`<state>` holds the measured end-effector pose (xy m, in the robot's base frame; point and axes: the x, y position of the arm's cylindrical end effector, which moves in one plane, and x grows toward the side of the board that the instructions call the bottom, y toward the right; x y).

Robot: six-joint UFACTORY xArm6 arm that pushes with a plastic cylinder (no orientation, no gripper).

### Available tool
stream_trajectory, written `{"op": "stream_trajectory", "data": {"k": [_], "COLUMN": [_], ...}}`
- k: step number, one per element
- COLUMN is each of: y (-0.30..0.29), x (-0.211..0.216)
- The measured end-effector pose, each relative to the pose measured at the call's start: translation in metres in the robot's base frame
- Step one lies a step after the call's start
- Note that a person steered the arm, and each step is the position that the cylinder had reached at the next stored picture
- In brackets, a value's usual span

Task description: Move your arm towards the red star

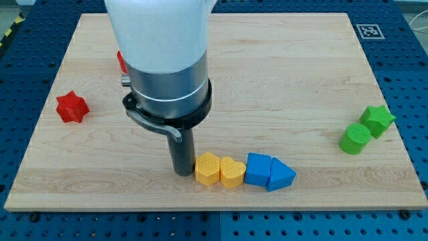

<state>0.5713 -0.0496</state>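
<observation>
Tabletop of pale wood fills the frame, ringed by a blue perforated base, with a black-and-white marker tag at its corner in the view's top right. Arm, white above and grey metal below, comes down from the view's top, left of centre, and ends in a dark rod; there is no claw on it, so nothing is clenched or released. My tip stands on the wood just left of the yellow hexagon, touching it or nearly so. That block heads a close-packed row running rightward near the view's bottom: yellow heart, blue cube, blue triangle. Green cylinder and green star sit touching near the right edge. Red star lies alone near the left edge, well apart from my tip, up and to its left. Another red block peeks out behind the arm, its shape hidden.
</observation>
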Motion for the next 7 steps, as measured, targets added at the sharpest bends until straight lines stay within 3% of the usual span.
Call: {"op": "stream_trajectory", "data": {"k": [4, 7], "y": [0.013, -0.044], "x": [0.000, 0.000]}}
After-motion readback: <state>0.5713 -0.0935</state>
